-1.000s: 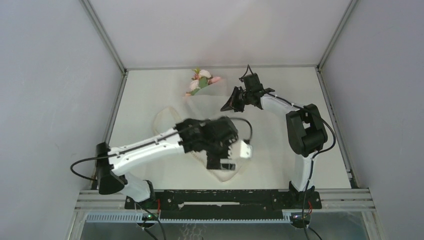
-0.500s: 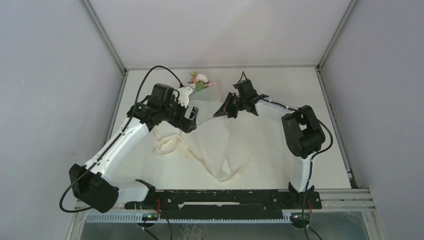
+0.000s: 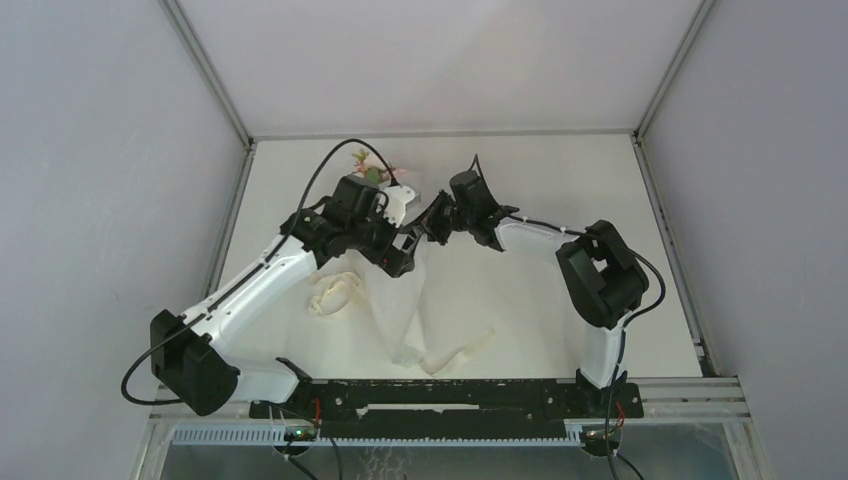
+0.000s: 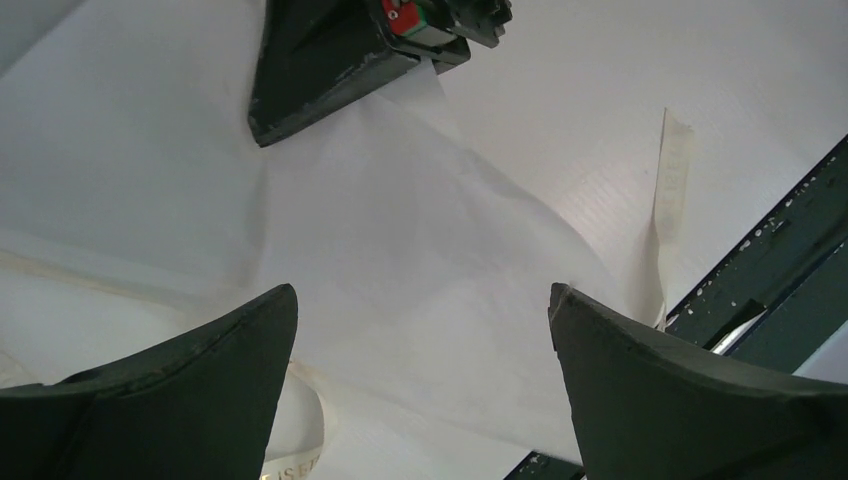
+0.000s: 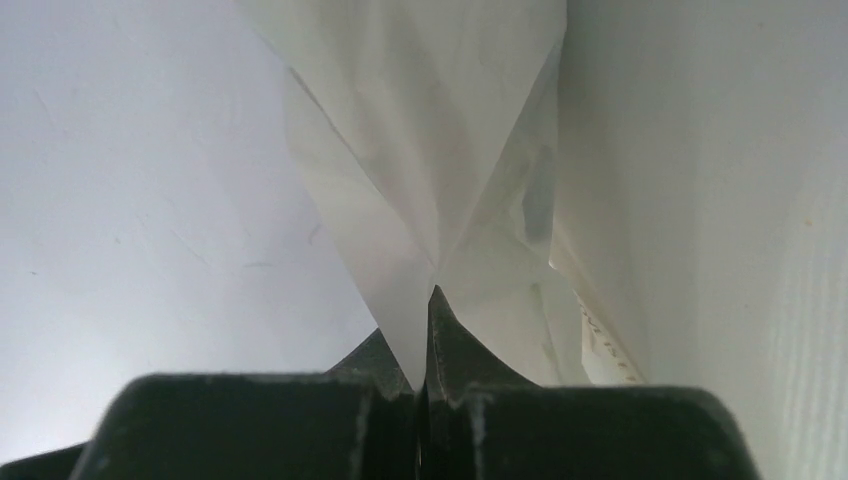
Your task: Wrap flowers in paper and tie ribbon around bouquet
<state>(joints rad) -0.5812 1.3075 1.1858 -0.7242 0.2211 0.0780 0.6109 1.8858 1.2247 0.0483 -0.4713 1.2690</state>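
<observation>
Pink flowers (image 3: 364,164) with green leaves peek out at the far middle of the table; my left arm hides the rest of the bouquet. The off-white paper (image 3: 410,300) runs from there toward the near edge. One corner is lifted, with my right gripper (image 3: 428,222) shut on it; the shut fingertips (image 5: 428,330) pinch the paper (image 5: 440,150). My left gripper (image 3: 400,252) hovers open just left of it, above the paper (image 4: 420,230), holding nothing. The cream ribbon (image 3: 335,293) loops left of the paper, and a tail (image 3: 468,347) trails near the front.
A black rail (image 3: 450,395) runs along the near edge and shows as a dark bar (image 4: 770,260) in the left wrist view. Grey walls and metal posts (image 3: 235,190) enclose the white table (image 3: 560,180) on three sides.
My left arm swung from the near middle to the far left, then in beside the right gripper. The right gripper carried the paper corner leftward. The flowers shifted left.
</observation>
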